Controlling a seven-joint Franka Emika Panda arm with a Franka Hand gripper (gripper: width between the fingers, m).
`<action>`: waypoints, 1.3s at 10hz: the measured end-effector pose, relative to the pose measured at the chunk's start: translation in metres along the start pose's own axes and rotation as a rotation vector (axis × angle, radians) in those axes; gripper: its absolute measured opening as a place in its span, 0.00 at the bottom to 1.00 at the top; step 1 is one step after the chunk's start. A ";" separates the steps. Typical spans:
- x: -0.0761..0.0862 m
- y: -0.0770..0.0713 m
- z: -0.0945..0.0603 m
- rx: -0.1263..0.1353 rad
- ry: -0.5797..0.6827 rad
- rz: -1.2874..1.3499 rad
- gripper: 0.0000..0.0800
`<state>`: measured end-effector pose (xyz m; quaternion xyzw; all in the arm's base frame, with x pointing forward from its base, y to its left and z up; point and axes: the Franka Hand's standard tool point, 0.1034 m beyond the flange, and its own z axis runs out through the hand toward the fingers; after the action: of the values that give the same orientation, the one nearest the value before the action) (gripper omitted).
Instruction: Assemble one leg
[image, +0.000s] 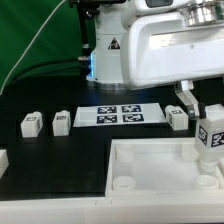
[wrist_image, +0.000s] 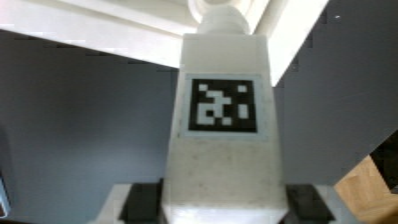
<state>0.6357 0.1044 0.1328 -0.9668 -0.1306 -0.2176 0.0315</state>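
My gripper (image: 208, 125) is shut on one leg (image: 210, 137), a small white block with a square marker tag, and holds it upright over the far right part of the large white rimmed tray part (image: 150, 170). In the wrist view the leg (wrist_image: 226, 100) fills the middle, clamped between the two black fingers (wrist_image: 146, 200) of the gripper (wrist_image: 226, 203). Its far end points at the white tray part (wrist_image: 125, 35). Whether the leg touches the tray I cannot tell. Three more legs lie on the black table: two at the exterior view's left (image: 30, 123) (image: 61, 121) and one further right (image: 177, 118).
The marker board (image: 120, 115) lies flat on the table between the loose legs. The robot's white base (image: 108, 50) stands behind it. Another white part (image: 3, 158) shows at the exterior view's left edge. A green backdrop hangs at the back left.
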 end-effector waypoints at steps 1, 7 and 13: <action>0.000 0.000 0.000 0.000 0.000 0.000 0.37; -0.001 0.001 0.004 -0.007 0.032 -0.009 0.37; -0.011 0.003 0.017 -0.005 0.013 -0.005 0.37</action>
<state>0.6336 0.1010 0.1131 -0.9650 -0.1325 -0.2244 0.0296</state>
